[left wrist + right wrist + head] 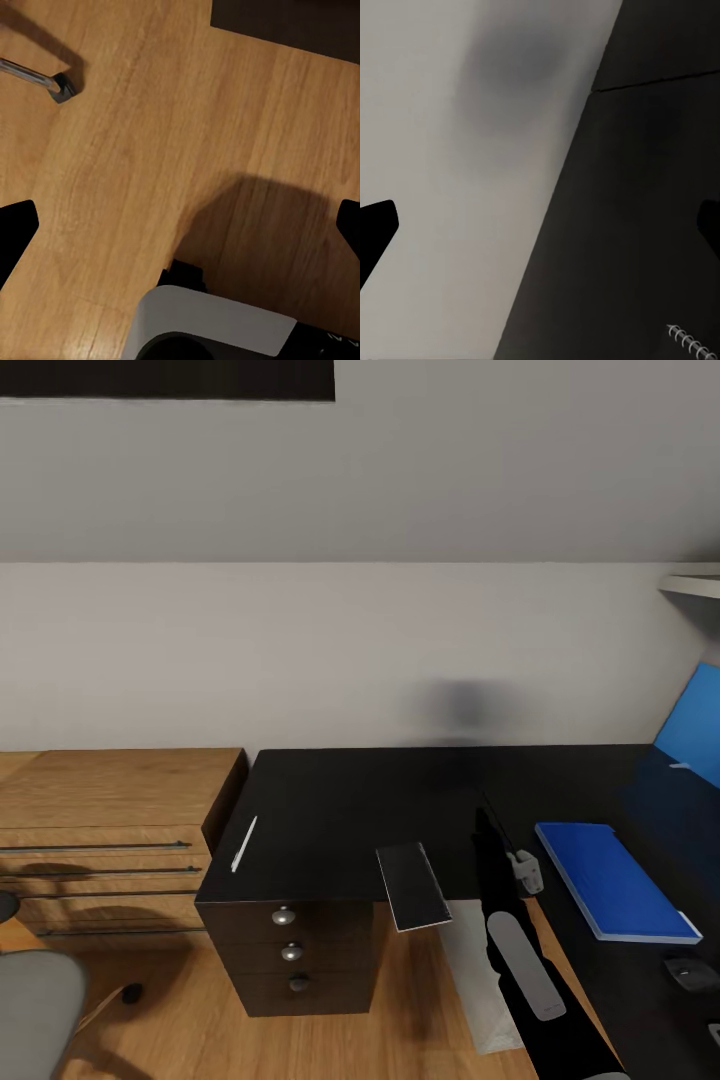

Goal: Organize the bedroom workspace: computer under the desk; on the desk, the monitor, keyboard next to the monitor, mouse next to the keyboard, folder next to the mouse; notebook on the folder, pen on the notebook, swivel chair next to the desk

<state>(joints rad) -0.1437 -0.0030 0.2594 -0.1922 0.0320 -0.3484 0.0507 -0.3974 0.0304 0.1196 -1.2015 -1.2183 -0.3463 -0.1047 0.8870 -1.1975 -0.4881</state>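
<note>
- Head view has me facing the desk [340, 810]: the blue folder [612, 880] already lies flat on its right part, with the mouse [690, 972] just beside the folder's near corner.
- The grey notebook [413, 885] sits at the desk's front edge, its near end hanging past the edge. The pen [244, 844] lies well apart from it, near the left edge above the silver-knobbed drawers [290, 952].
- My judgement: the folder step is done and stacking the notebook comes next.
- My right arm [520, 950] reaches over the desk between notebook and folder. In the right wrist view the right gripper [540, 225] has its fingers spread wide with nothing between them, over the black top by the pale wall [450, 150]; a spiral binding [694, 345] shows at the corner.
- The next move calls for swinging that gripper to the notebook and pinching its overhanging end.
- The left gripper [180, 225] is also spread and empty, pointing down at the wooden floor [150, 150], where a chrome chair leg with castor [56, 84] shows.
- A light wooden dresser [100, 830] adjoins the desk's left; the swivel chair [35, 1000] peeks in at the lower left.
</note>
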